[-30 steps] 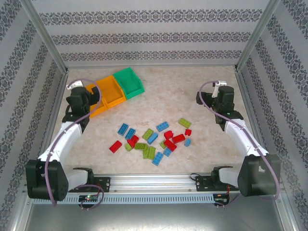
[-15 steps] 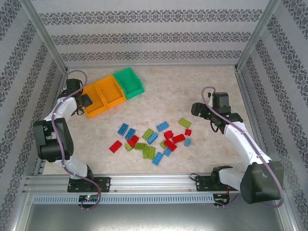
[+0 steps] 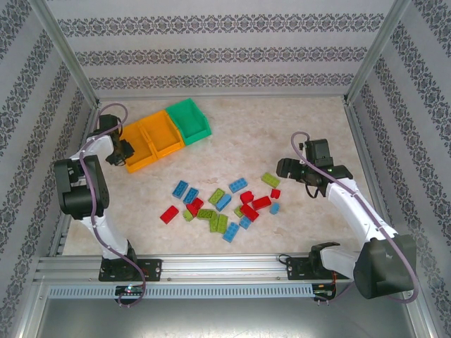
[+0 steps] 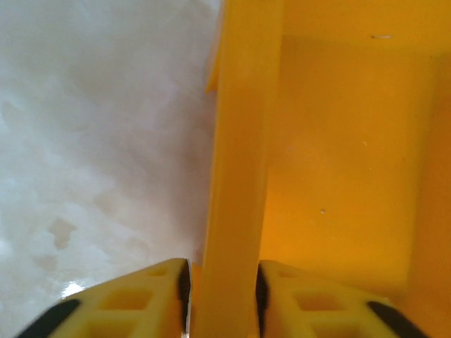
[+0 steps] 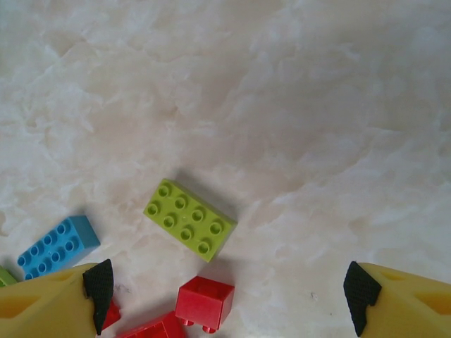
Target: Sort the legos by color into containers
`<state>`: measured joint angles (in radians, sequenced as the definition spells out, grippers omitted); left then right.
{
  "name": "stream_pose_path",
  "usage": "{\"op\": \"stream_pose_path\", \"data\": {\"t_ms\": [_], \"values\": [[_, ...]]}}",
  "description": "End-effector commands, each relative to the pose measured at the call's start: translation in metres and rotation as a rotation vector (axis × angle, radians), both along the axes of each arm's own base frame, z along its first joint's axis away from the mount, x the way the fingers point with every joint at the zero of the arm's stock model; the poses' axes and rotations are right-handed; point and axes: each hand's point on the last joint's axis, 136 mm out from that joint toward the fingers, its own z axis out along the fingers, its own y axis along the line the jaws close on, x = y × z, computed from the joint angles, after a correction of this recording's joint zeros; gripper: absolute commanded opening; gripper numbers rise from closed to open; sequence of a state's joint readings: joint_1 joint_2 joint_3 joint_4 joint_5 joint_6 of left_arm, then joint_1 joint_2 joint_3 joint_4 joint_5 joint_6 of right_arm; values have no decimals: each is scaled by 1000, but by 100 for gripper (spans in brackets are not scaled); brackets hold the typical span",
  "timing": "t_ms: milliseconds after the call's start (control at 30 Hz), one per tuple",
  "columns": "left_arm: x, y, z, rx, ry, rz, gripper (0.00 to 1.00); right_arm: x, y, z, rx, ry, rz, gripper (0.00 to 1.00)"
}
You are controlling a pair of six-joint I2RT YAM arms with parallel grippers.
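Legos (image 3: pixel 225 204) lie scattered on the table (image 3: pixel 317 120), well apart from the orange bin (image 3: pixel 144 156) at far left. The left gripper (image 4: pixel 222 289) is clamped on that bin's wall; a sharp pull could tip it or slip off. The right gripper (image 5: pixel 225 296) hangs spread wide over a lime brick (image 5: pixel 189 220), and closing askew might also snag the red brick (image 5: pixel 206 303) just beside it.

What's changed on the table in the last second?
The left gripper swung back to straddle the orange bin at its outer wall. The right gripper came down toward the legos, open above a green one. The legos and bins stayed put.
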<state>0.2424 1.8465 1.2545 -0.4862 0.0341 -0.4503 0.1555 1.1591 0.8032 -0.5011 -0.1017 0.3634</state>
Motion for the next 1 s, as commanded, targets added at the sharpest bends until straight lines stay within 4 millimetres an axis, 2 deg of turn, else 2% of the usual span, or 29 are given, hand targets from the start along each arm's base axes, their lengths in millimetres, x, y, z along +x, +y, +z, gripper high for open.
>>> {"op": "stream_pose_path", "data": {"t_ms": [0,167,267,433,567,667,867,967], "values": [[10,-4,11,-20,-55,-37,23,-5,1,-5,-27,38,14,88],[15,-30,19,13,-92,-147,14,-5,6,-20,0,108,-8,88],[20,-53,22,32,-114,-226,10,-2,13,-27,21,145,-38,88],[29,-98,30,56,-156,-367,10,2,22,-36,27,191,-63,88],[34,-130,33,34,-165,-445,10,5,39,-39,-1,189,25,91],[36,-150,32,32,-162,-505,10,7,44,-47,-66,198,111,91],[34,-178,29,35,-150,-609,11,5,40,-54,-175,241,244,91],[32,-184,26,34,-146,-626,11,8,36,-58,-181,263,214,92]]}}
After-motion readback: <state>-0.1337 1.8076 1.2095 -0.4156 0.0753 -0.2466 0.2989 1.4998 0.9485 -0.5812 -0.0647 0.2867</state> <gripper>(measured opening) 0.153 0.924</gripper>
